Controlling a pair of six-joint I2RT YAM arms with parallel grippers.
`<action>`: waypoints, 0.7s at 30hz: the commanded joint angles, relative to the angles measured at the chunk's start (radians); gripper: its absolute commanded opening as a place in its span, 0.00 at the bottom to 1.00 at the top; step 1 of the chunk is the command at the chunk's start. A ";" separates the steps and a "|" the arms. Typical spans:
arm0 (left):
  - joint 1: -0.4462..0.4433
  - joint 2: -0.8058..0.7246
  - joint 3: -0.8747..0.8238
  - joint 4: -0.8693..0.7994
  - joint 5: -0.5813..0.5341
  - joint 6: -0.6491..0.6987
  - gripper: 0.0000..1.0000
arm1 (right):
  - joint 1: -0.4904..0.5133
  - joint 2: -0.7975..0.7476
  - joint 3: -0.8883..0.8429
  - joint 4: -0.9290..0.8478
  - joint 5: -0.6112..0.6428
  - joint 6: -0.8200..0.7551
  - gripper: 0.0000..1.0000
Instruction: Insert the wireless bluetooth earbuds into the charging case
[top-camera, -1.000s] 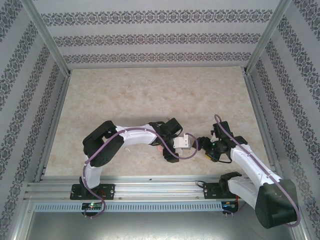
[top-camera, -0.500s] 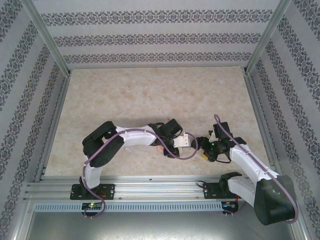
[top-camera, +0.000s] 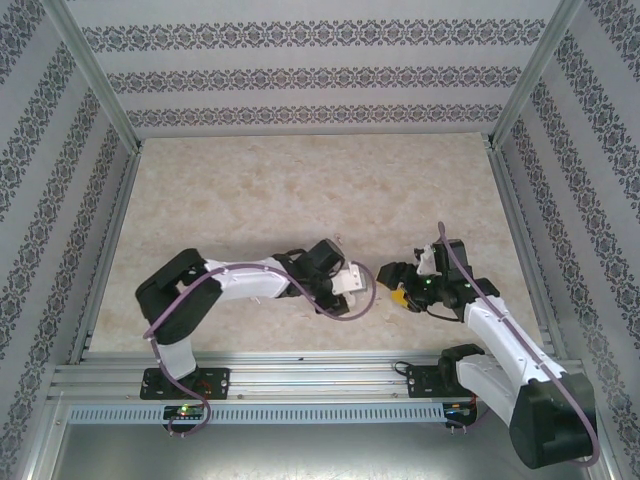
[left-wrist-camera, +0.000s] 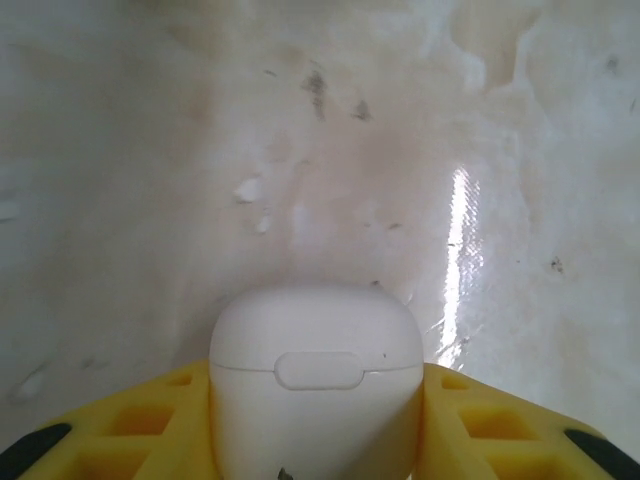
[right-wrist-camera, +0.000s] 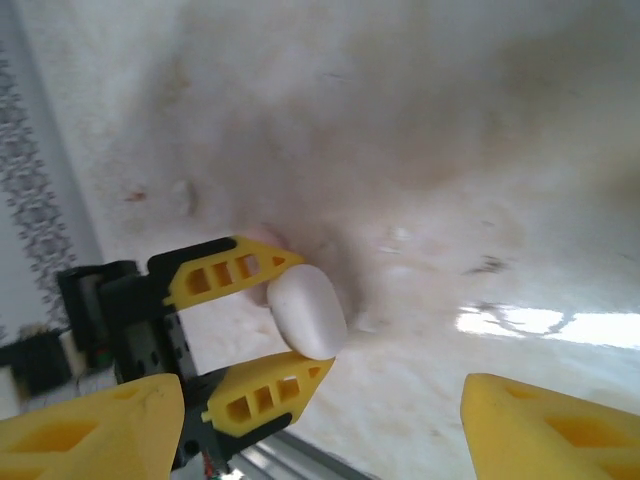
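Charging case (left-wrist-camera: 315, 370), white with its lid closed, sits clamped between the yellow fingers of the left gripper (right-wrist-camera: 305, 318) over the pale marbled table (top-camera: 300, 190), near the table's front edge. Facing it from close by on the right, the right gripper (top-camera: 395, 285) has its jaws spread wide and grips nothing. Small pale specks on the table beyond the case are too blurred to make out as earbuds.
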 joint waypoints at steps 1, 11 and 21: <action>0.105 -0.122 -0.053 0.135 0.093 -0.116 0.43 | 0.033 -0.013 0.090 0.015 -0.071 -0.012 0.73; 0.240 -0.337 -0.110 0.196 0.264 -0.194 0.44 | 0.312 0.218 0.434 -0.122 0.044 -0.094 0.72; 0.242 -0.431 -0.163 0.244 0.285 -0.238 0.44 | 0.357 0.339 0.547 -0.079 0.075 -0.049 0.58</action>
